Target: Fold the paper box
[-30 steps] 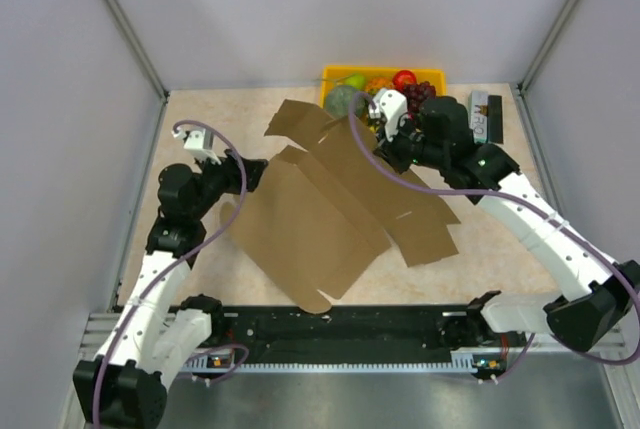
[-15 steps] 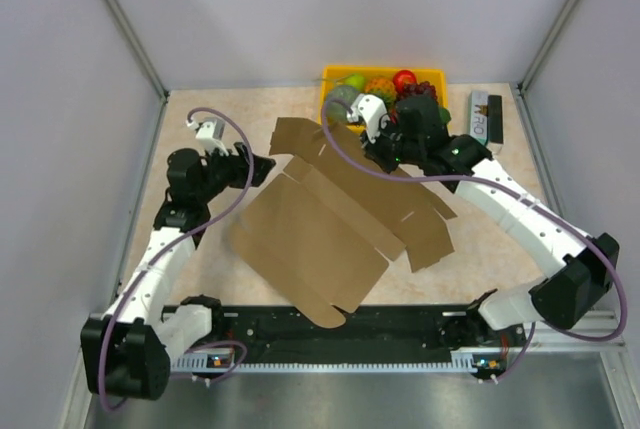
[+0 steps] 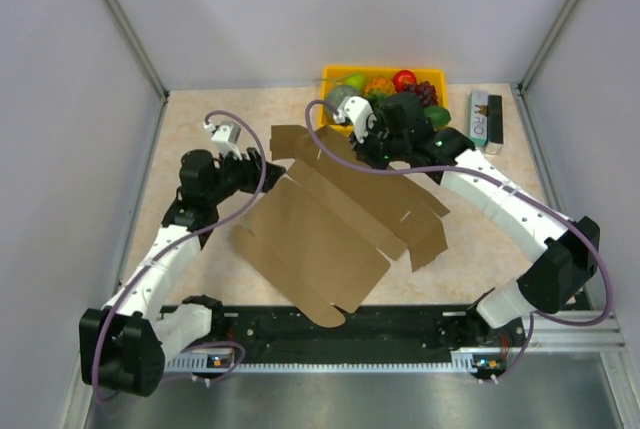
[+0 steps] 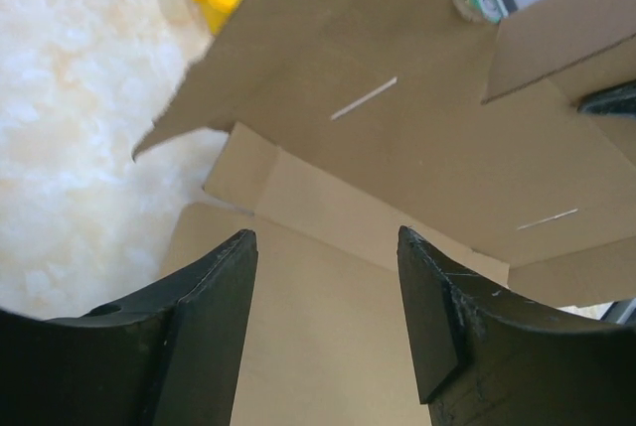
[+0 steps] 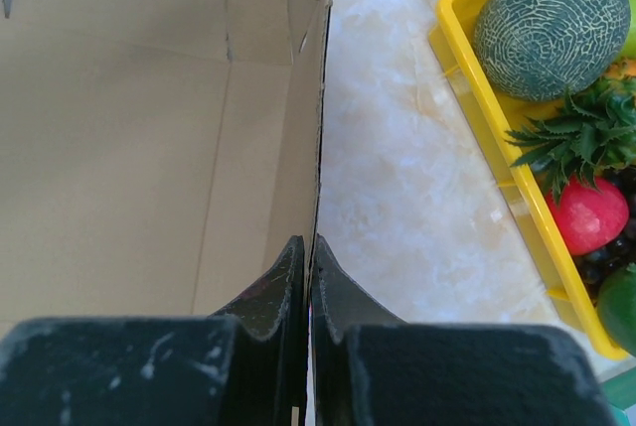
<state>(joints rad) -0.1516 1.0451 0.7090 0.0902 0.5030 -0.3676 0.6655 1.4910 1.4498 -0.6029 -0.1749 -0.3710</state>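
Pinching a raised flap of the plain brown corrugated cardboard sheet (image 3: 310,239), is that the right gripper (image 5: 308,252)? (Desk)

Yes. Its wrist view shows the two black fingers pressed together on the flap's thin edge, which stands upright between them. (Photographer)

And where does the sheet lie? (Desk)

In the middle of the pale marbled table (image 3: 200,119), between the two arms. It is die-cut, with flaps and creases. The broad near panel lies flat, one rounded flap reaching toward the black rail (image 3: 340,324) at the arms' bases. The far flaps are lifted, and the far-left one tilts up just beside the left gripper (image 4: 323,247). (Photographer)

What is the left gripper's state? (Desk)

Partly open. Its wrist camera looks between the two dark fingers onto creased cardboard and the tilted flap with its short slits. Whether the fingers touch the sheet, I cannot tell. (Photographer)

What else is in frame? (Desk)

A yellow plastic tray (image 3: 335,73) sits at the far edge, just beyond the raised flaps, holding a netted green melon (image 5: 552,14), a pineapple (image 5: 581,128), a red apple (image 5: 588,215) and dark grapes (image 3: 422,92). A small green, white and black printed carton (image 3: 485,116) lies to the tray's right, near the far right corner. Bare table shows between the pinched flap and the tray. (Photographer)
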